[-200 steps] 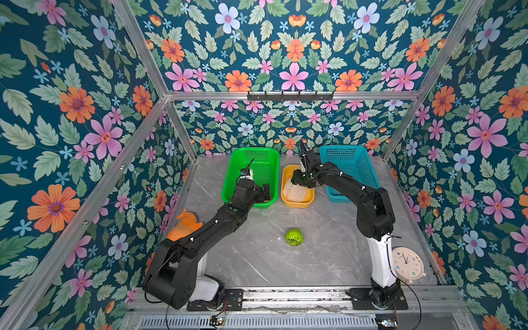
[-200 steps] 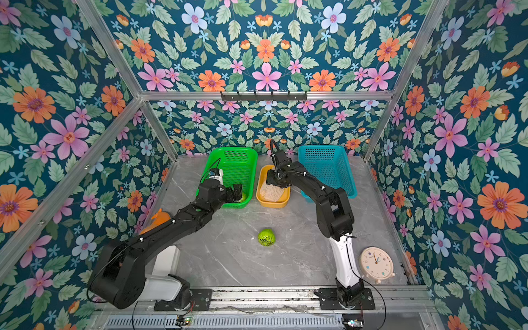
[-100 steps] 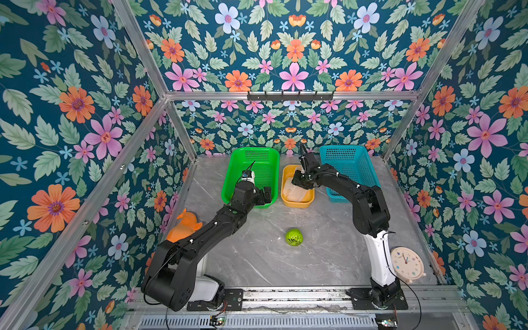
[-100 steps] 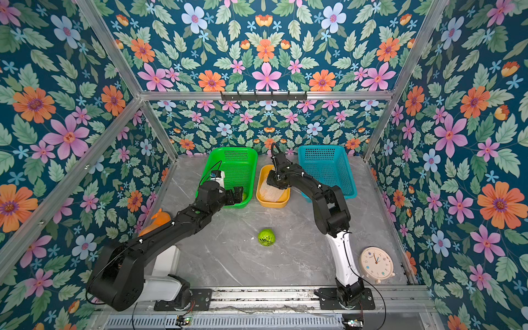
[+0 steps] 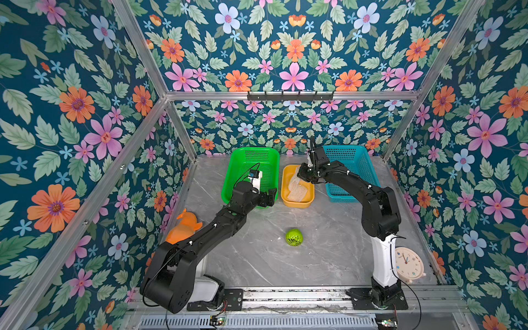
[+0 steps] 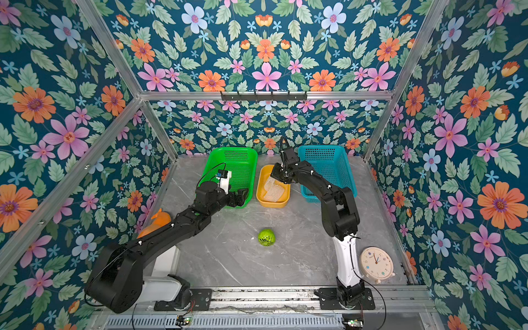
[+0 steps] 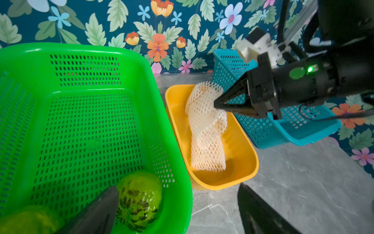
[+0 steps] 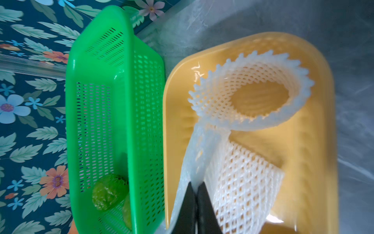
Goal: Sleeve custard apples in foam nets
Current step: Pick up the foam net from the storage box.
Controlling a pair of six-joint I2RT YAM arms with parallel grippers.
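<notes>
One custard apple point(image 5: 294, 237) sits alone on the marble table point(image 5: 328, 257). Beyond it, the left gripper point(image 7: 177, 187), jaws wide apart, hovers over the green basket point(image 7: 85, 121), which holds two more custard apples point(image 7: 139, 200), one blurred and cut off. Two foam nets point(image 7: 208, 150) show in the yellow tray point(image 7: 238, 145). One lies lengthwise, near to far. The right gripper point(image 8: 196, 188) is clamped on the other foam net point(image 8: 253, 97), whose mouth gapes open.

Top views sat high, far behind left gripper point(image 5: 270, 197) and right gripper point(image 5: 303, 175), looking down over the whole table point(image 5: 257, 257). Wrist cameras rode close behind each gripper; both shared yellow tray point(image 7: 238, 154), green basket point(image 8: 119, 60).
</notes>
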